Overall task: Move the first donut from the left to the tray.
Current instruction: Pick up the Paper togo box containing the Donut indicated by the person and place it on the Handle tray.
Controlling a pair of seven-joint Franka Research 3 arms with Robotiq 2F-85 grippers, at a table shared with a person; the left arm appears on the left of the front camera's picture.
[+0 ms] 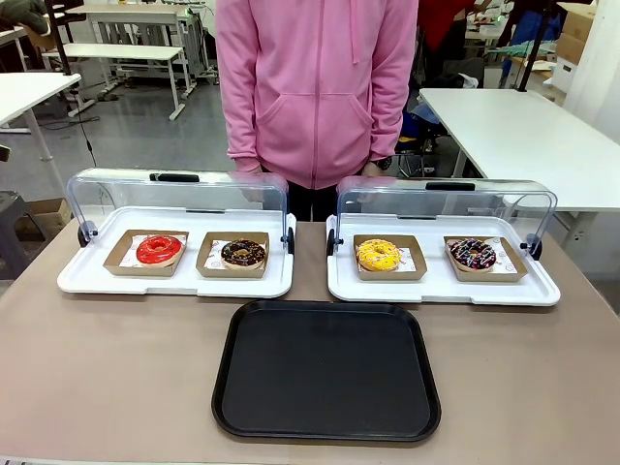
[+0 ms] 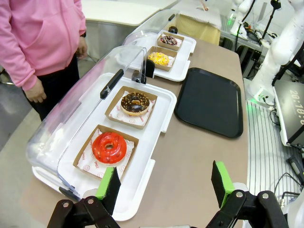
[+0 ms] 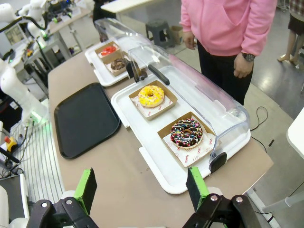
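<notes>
Both jaws wide, clear of donut (image 2: 109, 147).

On the desk (image 1: 116, 387) two white trays stand side by side, clear lids raised. The left tray (image 1: 87, 281) holds a red donut and a chocolate donut (image 1: 243, 254); the right tray (image 1: 446, 291) a yellow donut (image 1: 377, 255) and a sprinkled donut (image 1: 473, 255). A person (image 1: 315, 87) in pink stands behind.

The front camera looks across the bench (image 1: 97, 387) toward the person (image 1: 315, 87) at 12 o'clock. The wrist cameras look down from above its 9 and 3 o'clock ends; all three share the black tray (image 1: 326, 373).
</notes>
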